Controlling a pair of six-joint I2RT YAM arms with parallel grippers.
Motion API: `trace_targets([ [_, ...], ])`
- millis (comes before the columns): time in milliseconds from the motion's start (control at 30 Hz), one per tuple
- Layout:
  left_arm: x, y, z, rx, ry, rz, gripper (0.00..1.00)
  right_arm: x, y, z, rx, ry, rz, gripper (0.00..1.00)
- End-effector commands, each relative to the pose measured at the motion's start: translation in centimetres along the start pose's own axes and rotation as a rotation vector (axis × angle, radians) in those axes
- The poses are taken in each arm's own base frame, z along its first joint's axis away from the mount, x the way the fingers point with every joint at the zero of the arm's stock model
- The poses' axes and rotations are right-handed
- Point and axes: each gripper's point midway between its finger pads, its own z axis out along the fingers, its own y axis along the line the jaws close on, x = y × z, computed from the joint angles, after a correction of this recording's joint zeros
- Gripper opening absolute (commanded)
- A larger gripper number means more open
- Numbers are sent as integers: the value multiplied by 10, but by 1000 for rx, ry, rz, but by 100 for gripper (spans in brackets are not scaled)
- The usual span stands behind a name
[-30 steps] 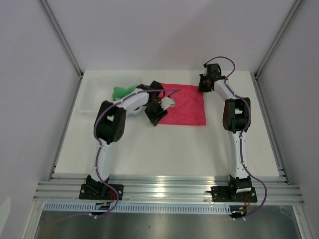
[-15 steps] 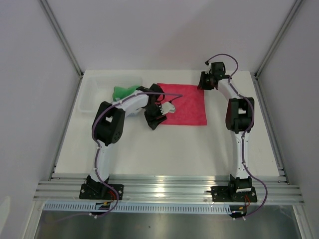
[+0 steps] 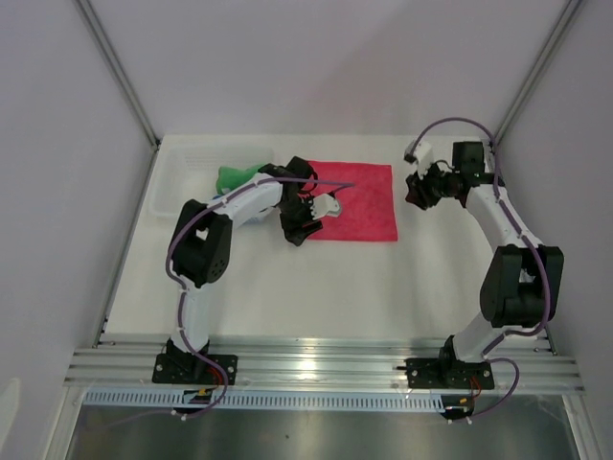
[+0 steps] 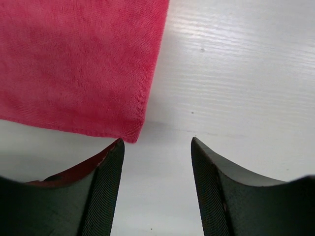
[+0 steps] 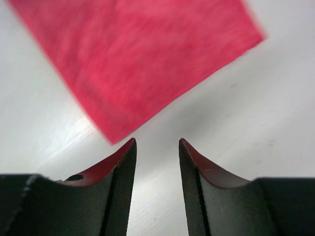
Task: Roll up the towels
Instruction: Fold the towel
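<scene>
Since a second ago the right claw (image 5: 156,141) has opened and swung away from the far right corner of the pink towel (image 3: 356,196). It now hangs spread and empty just right of that towel, which lies flat on the worktop (image 3: 335,287). Over the towel's near left corner the left claw (image 4: 156,140) is also spread and empty, and left of the towel the green towel (image 3: 235,176) sits bunched in the basket (image 3: 172,182).

The left arm (image 3: 251,199) and right arm (image 3: 503,220) are built of white links and black joints; a purple cable (image 3: 456,120) is run along each; 2 black textured fingers (image 4: 106,196) are fitted.
</scene>
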Motion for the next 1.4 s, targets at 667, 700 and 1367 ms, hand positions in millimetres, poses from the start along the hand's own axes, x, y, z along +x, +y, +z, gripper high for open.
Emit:
trace_targets([
  [667, 7, 18, 26, -58, 74, 209, 60, 104, 94, 51, -281, 227, -477, 53],
  [700, 8, 17, 27, -54, 80, 210, 59, 105, 95, 51, -281, 223, -480, 53],
  [1367, 18, 25, 26, -116, 85, 142, 5, 121, 109, 63, -341, 288, -474, 15],
])
